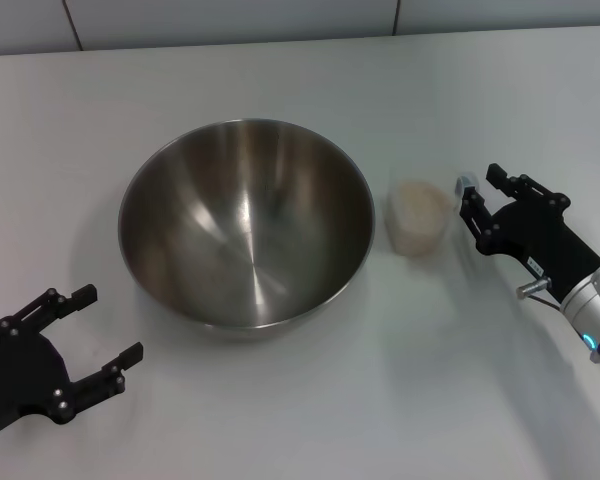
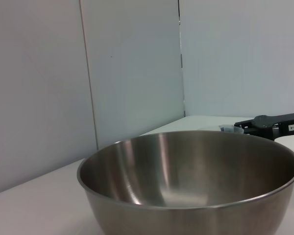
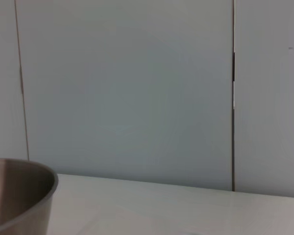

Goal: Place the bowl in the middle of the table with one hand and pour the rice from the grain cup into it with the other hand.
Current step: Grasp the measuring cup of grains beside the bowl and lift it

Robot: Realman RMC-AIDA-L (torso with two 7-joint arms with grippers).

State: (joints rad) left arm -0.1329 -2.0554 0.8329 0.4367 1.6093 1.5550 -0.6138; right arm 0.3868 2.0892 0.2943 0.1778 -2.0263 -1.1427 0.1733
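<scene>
The steel bowl point(image 1: 245, 220) stands empty near the middle of the white table point(image 1: 310, 400). It also fills the lower left wrist view point(image 2: 186, 181) and shows as an edge in the right wrist view point(image 3: 19, 196). Just right of it stands the clear grain cup point(image 1: 418, 215), upright and full of pale rice point(image 1: 420, 198). My right gripper point(image 1: 477, 192) is half open and closing right beside the cup's right side, a small clear-blue item at its fingertips; it appears beyond the bowl in the left wrist view point(image 2: 272, 122). My left gripper point(image 1: 110, 322) is open and empty at the front left, apart from the bowl.
Pale wall panels point(image 1: 230, 20) run along the table's far edge. Bare tabletop lies in front of the bowl and at the back on both sides.
</scene>
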